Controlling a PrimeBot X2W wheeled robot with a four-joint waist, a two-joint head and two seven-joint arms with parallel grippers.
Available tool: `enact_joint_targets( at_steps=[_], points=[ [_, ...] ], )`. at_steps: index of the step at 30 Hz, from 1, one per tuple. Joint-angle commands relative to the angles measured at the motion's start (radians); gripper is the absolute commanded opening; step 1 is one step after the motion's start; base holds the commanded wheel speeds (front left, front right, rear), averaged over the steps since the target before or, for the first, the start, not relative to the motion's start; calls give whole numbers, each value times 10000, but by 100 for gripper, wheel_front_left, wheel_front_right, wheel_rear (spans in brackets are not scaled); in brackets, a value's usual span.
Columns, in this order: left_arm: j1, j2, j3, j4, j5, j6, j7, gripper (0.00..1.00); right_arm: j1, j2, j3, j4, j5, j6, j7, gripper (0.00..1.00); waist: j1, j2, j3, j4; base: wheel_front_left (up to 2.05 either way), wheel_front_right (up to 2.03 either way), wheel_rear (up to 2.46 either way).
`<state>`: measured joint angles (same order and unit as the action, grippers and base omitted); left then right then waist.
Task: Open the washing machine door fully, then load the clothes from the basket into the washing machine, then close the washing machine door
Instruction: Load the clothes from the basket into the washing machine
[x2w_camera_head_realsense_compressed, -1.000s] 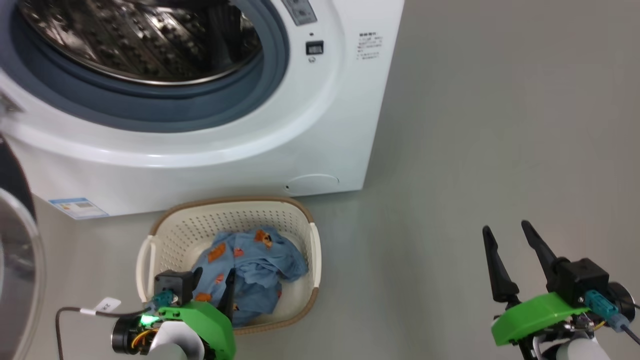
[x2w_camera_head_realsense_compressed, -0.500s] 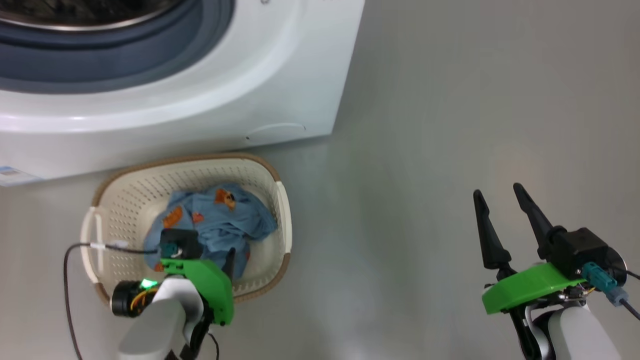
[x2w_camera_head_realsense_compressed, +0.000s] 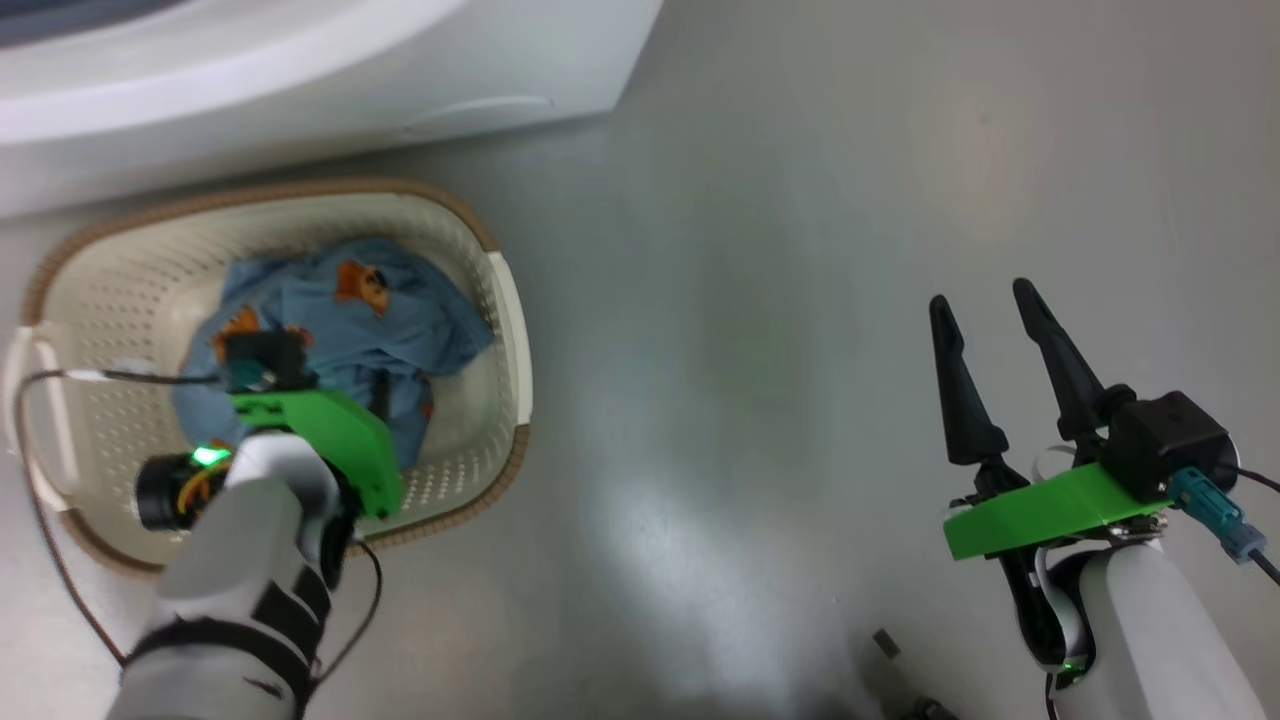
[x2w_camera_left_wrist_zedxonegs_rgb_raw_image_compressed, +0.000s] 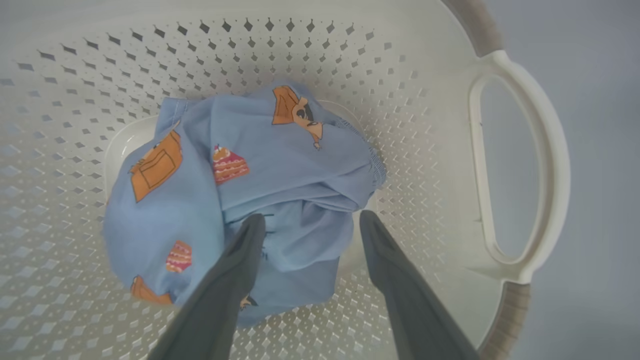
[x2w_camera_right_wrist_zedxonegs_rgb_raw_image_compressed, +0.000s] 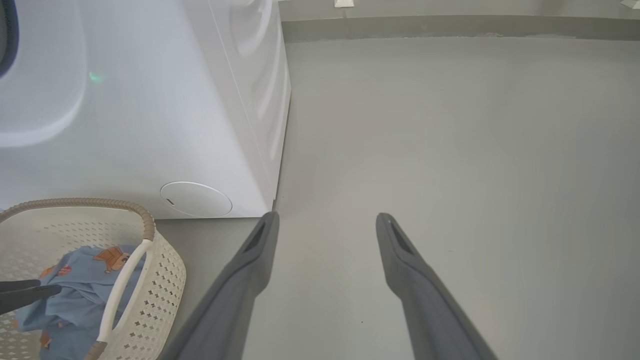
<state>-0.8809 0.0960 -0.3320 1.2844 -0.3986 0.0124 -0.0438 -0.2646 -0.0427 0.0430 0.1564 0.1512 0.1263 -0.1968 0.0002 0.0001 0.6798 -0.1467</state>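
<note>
Left gripper (x2w_camera_left_wrist_zedxonegs_rgb_raw_image_compressed: 311, 220) over the basket (x2w_camera_left_wrist_zedxonegs_rgb_raw_image_compressed: 430, 150).
Its jaws stand spread over the clothes (x2w_camera_left_wrist_zedxonegs_rgb_raw_image_compressed: 280, 160), a crumpled blue garment lying on the basket floor, frame centre. Right gripper (x2w_camera_head_realsense_compressed: 980, 295), lower right of the head view, spread and empty. Washing machine (x2w_camera_head_realsense_compressed: 300, 60) beyond, upper left.
</note>
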Motion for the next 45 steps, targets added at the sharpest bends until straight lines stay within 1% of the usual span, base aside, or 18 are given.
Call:
enact_joint_targets(
  at_steps=[1, 3, 8, 17, 18, 19, 20, 21, 22, 26, 29, 32, 38, 45],
  points=[
    [-52, 385, 303, -40, -136, 116, -36, 100, -10, -75, 295, -169, 130, 44, -151, 100, -2, -1, 1102, -404, 0, 0, 0],
    [-272, 450, 683, -29, -497, 312, -218, 100, -128, -75, 400, -99, 237, 44, -192, 100, -2, -1, 1423, -455, 0, 0, 0],
    [-842, 607, 676, 7, -511, 627, -14, 100, -466, -75, 762, 103, 510, 44, -264, 100, -2, -1, 2201, -523, 0, 0, 0],
    [-1563, 957, 573, 42, -512, 820, 550, 100, -937, -75, 950, 263, 628, 44, -438, 100, -2, -1, 3212, -554, 0, 0, 0],
    [-1613, 1013, 565, 46, -536, 825, 645, 96, -998, -75, 968, 312, 643, 44, -472, 100, -2, -1, 3295, -544, 0, 0, 0],
    [-1615, 1047, 562, 49, -551, 827, 705, 62, -1020, -75, 988, 345, 658, 44, -485, 100, -2, -1, 3316, -549, 0, 0, 0],
    [-1614, 1088, 555, 50, -556, 828, 712, 42, -1047, -75, 1019, 379, 673, 44, -498, 100, -2, -1, 3328, -565, 0, 0, 0],
    [-1613, 1115, 584, 51, -591, 856, 629, 30, -1074, -75, 1043, 416, 678, 44, -509, 100, -2, -1, 3325, -573, 0, 0, 0],
    [-1617, 1138, 537, 52, -554, 862, 566, 0, -1108, -75, 1071, 438, 680, 44, -517, 100, -2, -1, 3331, -583, 0, 0, 0],
    [-1646, 1113, 464, 55, -547, 862, 422, 0, -1220, -75, 1015, 452, 703, 44, -548, 100, -2, -1, 3344, -510, 0, 0, 0],
    [-1662, 1056, 327, 57, -482, 703, 247, 0, -1289, -75, 953, 444, 616, 44, -568, 100, -2, -1, 3295, -407, 0, 0, 0],
    [-1687, 1020, 221, 57, -425, 572, -186, 0, -1435, -75, 958, 292, 563, 44, -601, 100, -2, -1, 3195, -336, 0, 0, 0],
    [-1531, 736, 65, 59, -387, 485, -660, 0, -1493, -79, 737, 189, 287, 44, -628, 100, -2, -1, 2813, -25, 0, 0, 0],
    [-1270, 354, -100, 60, -377, 250, -1634, 0, -1335, -192, 407, 174, -53, 44, -637, 100, -2, -1, 1957, 518, 0, 0, 0]
  ],
)
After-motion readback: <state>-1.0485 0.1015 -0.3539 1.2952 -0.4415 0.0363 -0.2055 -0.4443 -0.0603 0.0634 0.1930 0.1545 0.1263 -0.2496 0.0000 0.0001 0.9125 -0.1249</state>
